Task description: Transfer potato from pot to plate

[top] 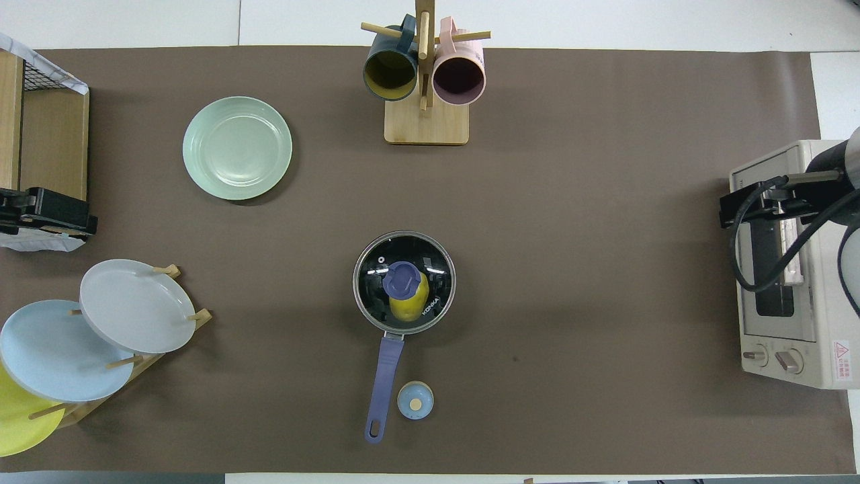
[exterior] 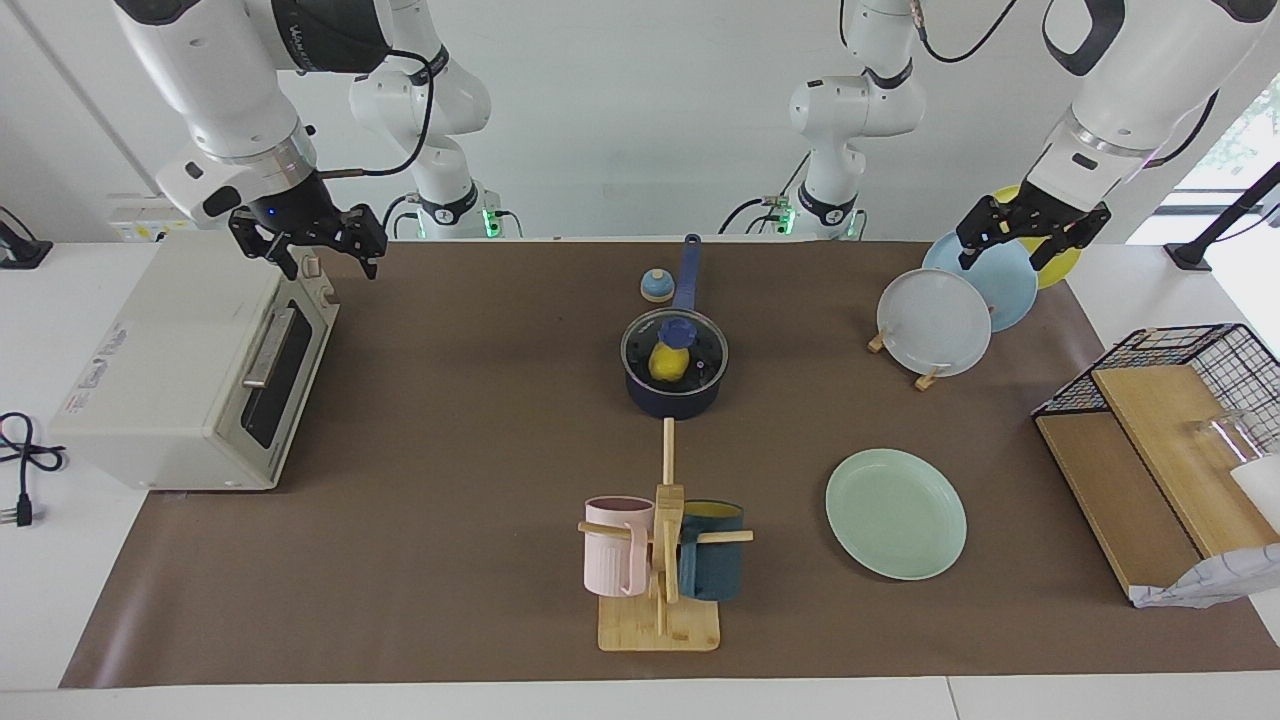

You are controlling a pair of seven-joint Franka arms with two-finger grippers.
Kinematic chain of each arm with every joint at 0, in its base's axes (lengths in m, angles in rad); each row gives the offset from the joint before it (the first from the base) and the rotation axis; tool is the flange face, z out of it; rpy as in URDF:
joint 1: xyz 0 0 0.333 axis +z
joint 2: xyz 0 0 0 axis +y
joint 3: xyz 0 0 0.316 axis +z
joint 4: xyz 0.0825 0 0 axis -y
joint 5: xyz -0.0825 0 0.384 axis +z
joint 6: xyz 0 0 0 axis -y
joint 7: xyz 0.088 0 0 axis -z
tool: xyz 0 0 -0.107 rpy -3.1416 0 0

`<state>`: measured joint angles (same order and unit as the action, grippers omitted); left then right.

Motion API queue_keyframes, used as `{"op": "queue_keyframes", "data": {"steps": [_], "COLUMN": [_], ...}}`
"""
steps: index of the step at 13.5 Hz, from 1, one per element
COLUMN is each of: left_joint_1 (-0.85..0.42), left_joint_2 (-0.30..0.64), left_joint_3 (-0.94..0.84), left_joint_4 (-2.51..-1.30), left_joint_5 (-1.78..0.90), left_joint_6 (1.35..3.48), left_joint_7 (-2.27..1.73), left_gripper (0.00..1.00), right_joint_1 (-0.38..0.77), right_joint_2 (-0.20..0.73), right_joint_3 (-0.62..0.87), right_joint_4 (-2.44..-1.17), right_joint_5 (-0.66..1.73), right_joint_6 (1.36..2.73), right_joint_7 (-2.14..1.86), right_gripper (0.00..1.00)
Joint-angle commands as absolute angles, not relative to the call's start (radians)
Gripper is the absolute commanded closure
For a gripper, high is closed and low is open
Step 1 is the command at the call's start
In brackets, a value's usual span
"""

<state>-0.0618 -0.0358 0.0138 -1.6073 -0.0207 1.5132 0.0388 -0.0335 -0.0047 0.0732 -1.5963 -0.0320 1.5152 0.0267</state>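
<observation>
While lidded, pot (exterior: 676,385) holding potato (exterior: 668,362), plate (exterior: 896,513) bare

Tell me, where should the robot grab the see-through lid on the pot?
Probably by the blue knob in the middle of the glass lid, coming straight down from above. The knob sticks up while the lid lies flat on the pot, with the potato beneath.

Both arms: glossy white rounded shells with dark grey joint bands. Black cables loop above each black, link-framed gripper. Green base lights.
</observation>
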Motion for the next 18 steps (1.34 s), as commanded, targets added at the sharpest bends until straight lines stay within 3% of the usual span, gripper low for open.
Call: {"op": "queue_keyframes", "data": {"steps": [1,9,13,18], "left_joint_1": [-0.051,-0.051,-0.051,-0.051], "left_joint_2": [-0.044,-0.044,-0.044,-0.044], "left_joint_3": [0.002,0.002,0.002,0.002], "left_joint_4": [-1.608,-1.609,-1.609,-1.609], "left_joint_5": [-0.003,-0.003,-0.003,-0.003], "left_joint_6": [1.505,1.506,1.506,1.506], "left_joint_7": [0.031,0.031,0.031,0.031], "left_gripper": [0.0,0.0,0.0,0.0], "right_joint_1": [-0.048,-0.048,0.043,0.231], "right_joint_2": [-0.018,-0.021,-0.031,0.162], "right_joint_3": [0.08,0.081,0.091,0.094], "right_joint_4": [-1.615,-1.623,-1.675,-1.508], "right_joint_5": [-0.018,-0.018,0.024,0.061], "right_joint_6": [1.542,1.542,1.649,1.66], "right_joint_7": [0.009,-0.001,-0.037,0.173], "right_gripper": [0.0,0.0,0.0,0.0]}}
